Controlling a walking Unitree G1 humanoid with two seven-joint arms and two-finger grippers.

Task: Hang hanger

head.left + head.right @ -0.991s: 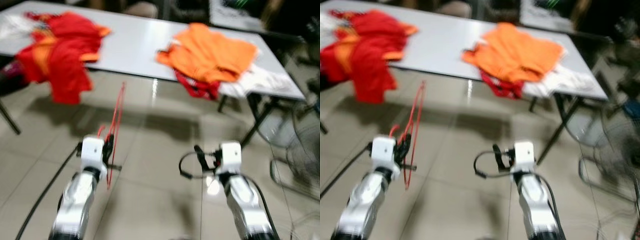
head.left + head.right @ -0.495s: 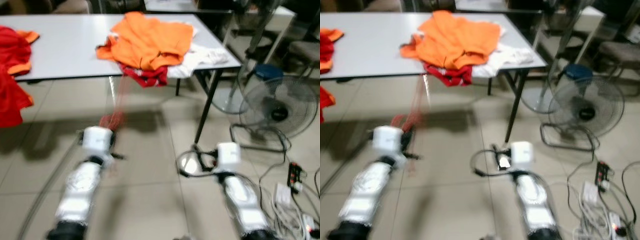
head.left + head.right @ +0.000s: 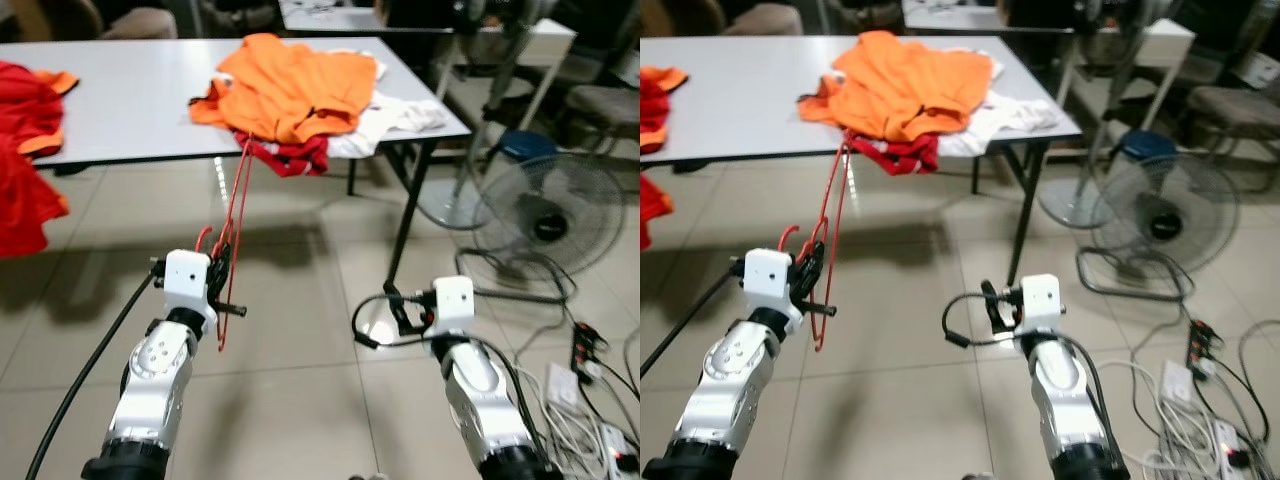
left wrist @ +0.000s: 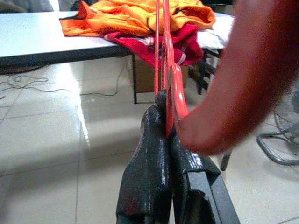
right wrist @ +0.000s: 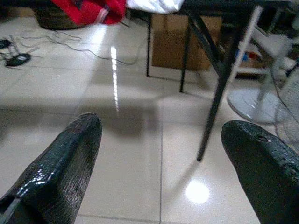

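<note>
Clenching a thin red wire hanger [image 3: 231, 240] between its black fingers [image 4: 148, 158], the left claw [image 3: 218, 283] holds it upright above the tiled floor [image 3: 290, 390]. Nearby, the right claw [image 3: 398, 312] hangs released, fingers spread, holding nothing. Beyond them, a white tabletop [image 3: 130, 90] carries a crumpled orange garment [image 3: 290, 85] over red and white cloth.
</note>
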